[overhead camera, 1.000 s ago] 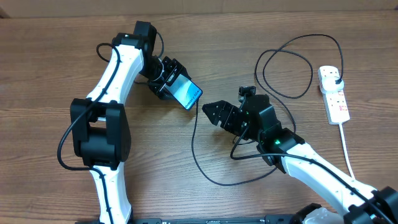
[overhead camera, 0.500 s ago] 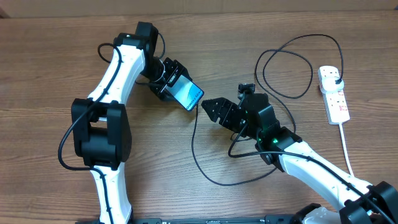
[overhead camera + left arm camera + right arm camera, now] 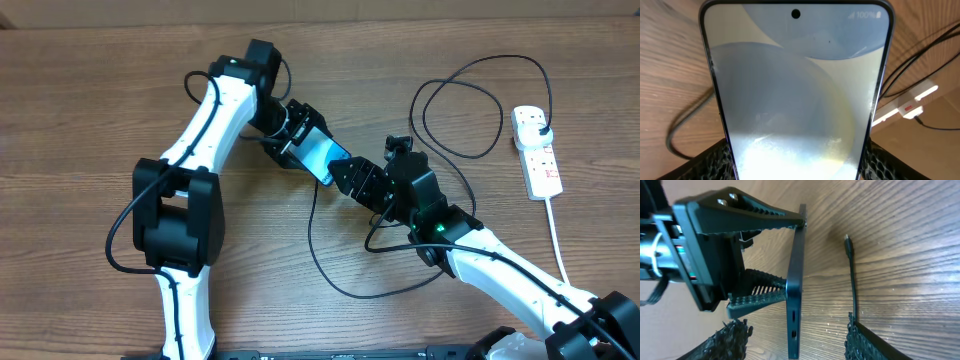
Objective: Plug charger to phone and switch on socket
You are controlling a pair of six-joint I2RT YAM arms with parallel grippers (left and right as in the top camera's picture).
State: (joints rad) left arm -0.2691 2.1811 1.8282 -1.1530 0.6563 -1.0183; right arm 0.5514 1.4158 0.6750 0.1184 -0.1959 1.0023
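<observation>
Left claw (image 3: 303, 146) is clamped on the phone (image 3: 326, 161), its ribbed black fingers (image 3: 715, 161) pinching both long sides at the near end, and the handset is up off the surface (image 3: 80, 100), tilted on edge. In the left wrist view it's a slim slab with a dark frame, a pale blue screen with soft grey curves, a punch-hole lens at the top middle and a small battery readout in the corner. Right claw (image 3: 348, 176) is just beside it, jaws apart, and the phone's thin end edge with its small slots sits in the gap without touching either finger. The charger (image 3: 852, 282), a thin black cable, lies on the wood well below the right fingers, and its plug tip (image 3: 847, 242) points forward, below the phone's edge but clear of it. Further out, the cable loops across the wood to the socket (image 3: 538, 156), a white strip near the right edge, its white cord (image 3: 556, 240) trailing towards the front. Plenty of bare wood left of the left arm.
</observation>
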